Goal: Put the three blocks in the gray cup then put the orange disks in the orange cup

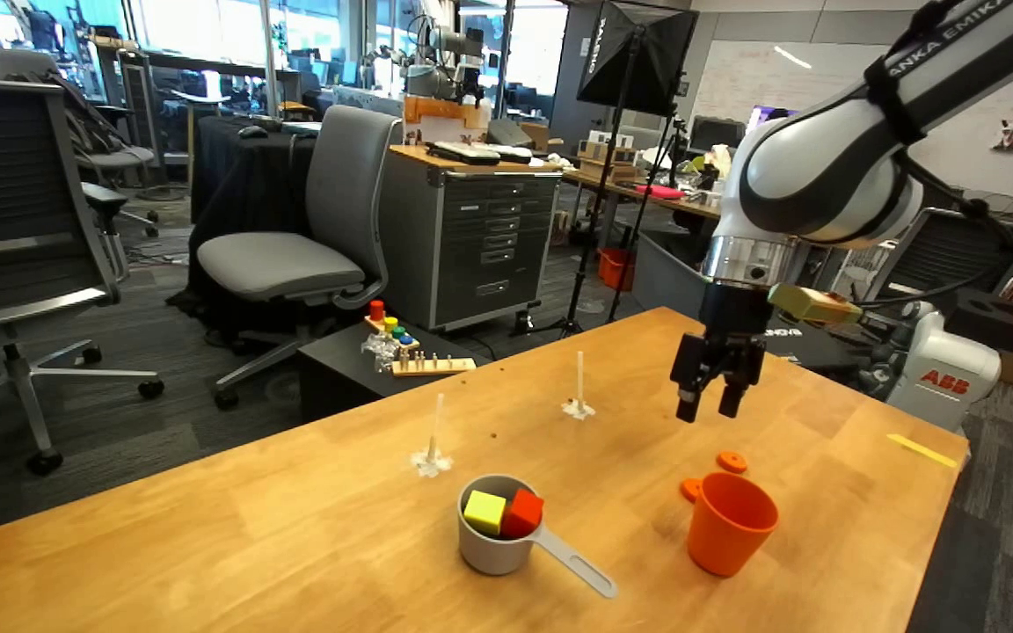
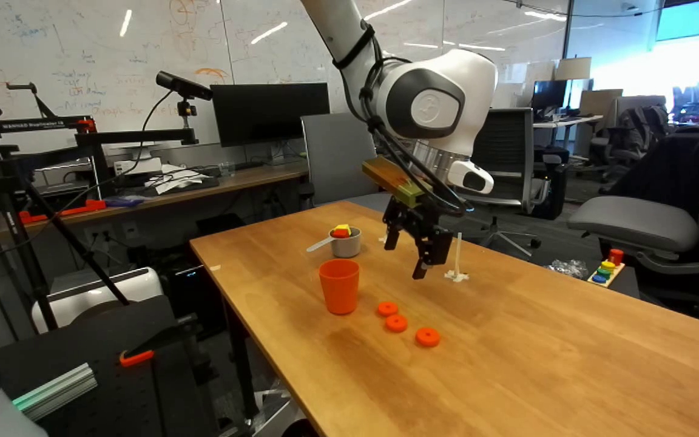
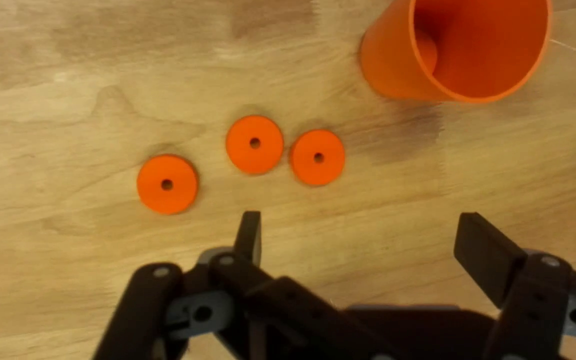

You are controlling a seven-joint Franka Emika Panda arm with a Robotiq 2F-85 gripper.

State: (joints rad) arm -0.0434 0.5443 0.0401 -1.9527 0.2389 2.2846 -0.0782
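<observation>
The gray cup (image 1: 494, 556) stands upright on the table, its handle sticking out; it also shows in an exterior view (image 2: 346, 247). The yellow-green block (image 1: 484, 512) and the red block (image 1: 523, 514) sit inside it. The green block is not seen. Three orange disks lie flat: two close together (image 3: 254, 131) (image 3: 317, 172), one apart (image 3: 167, 200). The orange cup (image 1: 722, 541) stands upright beside them, also in the wrist view (image 3: 390, 65); I cannot tell if the round patch inside is its floor or a disk. My gripper (image 3: 361, 217) is open and empty above the table, near the disks.
Two thin upright pegs, a nearer one (image 1: 433, 431) and a farther one (image 1: 579, 382), are fixed to the wooden table (image 1: 251, 527). A yellow tape strip (image 1: 921, 450) lies near the table's edge. A black box (image 1: 357, 378) with peg toys stands beyond the edge.
</observation>
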